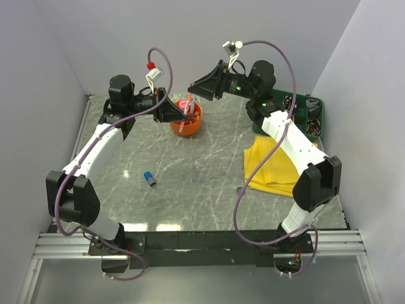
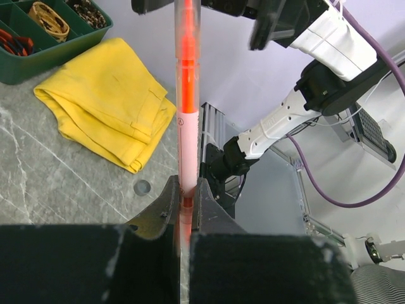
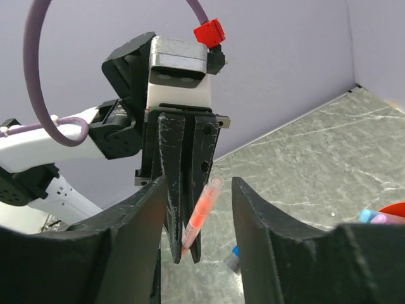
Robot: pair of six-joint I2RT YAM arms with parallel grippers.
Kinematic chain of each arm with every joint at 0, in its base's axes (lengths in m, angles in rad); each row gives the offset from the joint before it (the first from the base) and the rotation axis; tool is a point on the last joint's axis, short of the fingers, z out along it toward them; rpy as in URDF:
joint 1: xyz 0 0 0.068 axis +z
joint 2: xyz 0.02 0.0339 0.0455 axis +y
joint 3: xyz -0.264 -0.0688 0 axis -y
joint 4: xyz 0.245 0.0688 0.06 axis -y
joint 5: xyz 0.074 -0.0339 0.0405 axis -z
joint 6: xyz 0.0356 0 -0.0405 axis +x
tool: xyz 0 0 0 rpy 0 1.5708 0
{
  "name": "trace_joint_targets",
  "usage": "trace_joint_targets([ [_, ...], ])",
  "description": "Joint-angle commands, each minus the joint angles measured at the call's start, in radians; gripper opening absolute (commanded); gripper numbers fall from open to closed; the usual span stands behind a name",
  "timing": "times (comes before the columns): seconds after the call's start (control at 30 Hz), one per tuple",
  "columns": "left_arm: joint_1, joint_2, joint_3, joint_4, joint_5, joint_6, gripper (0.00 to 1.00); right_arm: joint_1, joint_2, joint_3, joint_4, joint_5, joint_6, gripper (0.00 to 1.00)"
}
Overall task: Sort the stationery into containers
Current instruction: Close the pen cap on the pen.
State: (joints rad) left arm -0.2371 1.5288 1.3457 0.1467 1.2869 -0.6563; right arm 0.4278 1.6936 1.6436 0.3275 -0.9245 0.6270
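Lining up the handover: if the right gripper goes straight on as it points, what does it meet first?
Probably the pen, held by the shut left gripper; it lies in line between the open jaws of the right gripper. The left fingers sit right behind it, though depth is unclear.

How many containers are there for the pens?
2. The round orange organiser stands at the back middle of the table; the green tray sits in the back right corner, partly behind the right arm.
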Motion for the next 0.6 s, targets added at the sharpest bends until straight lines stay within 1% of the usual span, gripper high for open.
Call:
trace_joint_targets([
  [0.0,-0.004,-0.010,0.009,0.050,0.025,-0.022,0.01,0.006,0.009,0.028,0.015,-0.002,-0.015,0.50],
  [0.1,-0.004,-0.007,0.007,0.068,0.026,-0.035,0.01,0.011,0.011,0.027,0.013,-0.004,-0.019,0.45],
  [0.13,-0.004,-0.006,0.007,0.076,0.026,-0.040,0.01,0.009,0.011,0.027,0.013,-0.004,-0.019,0.42],
  [0.2,-0.004,-0.004,0.006,0.088,0.028,-0.052,0.01,0.012,0.012,0.025,0.013,-0.005,-0.021,0.40],
  [0.3,-0.004,-0.001,0.006,0.091,0.028,-0.055,0.01,0.015,0.015,0.027,0.016,-0.011,-0.024,0.32],
  [0.33,-0.004,-0.002,0.006,0.091,0.026,-0.054,0.01,0.017,0.017,0.027,0.018,-0.014,-0.024,0.26],
  [0.37,-0.004,-0.004,0.004,0.091,0.028,-0.058,0.01,0.019,0.018,0.025,0.019,-0.017,-0.026,0.22],
  [0.4,-0.004,-0.002,0.000,0.097,0.026,-0.062,0.01,0.019,0.020,0.024,0.019,-0.019,-0.026,0.13],
  [0.47,-0.004,-0.001,-0.002,0.100,0.022,-0.068,0.01,0.026,0.018,0.018,0.024,-0.023,-0.026,0.03],
  [0.5,-0.004,0.001,0.001,0.096,0.020,-0.066,0.01,0.031,0.018,0.010,0.024,-0.022,-0.024,0.00],
  [0.57,-0.004,0.010,0.004,0.083,0.012,-0.059,0.01,0.045,0.015,-0.001,0.021,-0.025,-0.024,0.00],
])
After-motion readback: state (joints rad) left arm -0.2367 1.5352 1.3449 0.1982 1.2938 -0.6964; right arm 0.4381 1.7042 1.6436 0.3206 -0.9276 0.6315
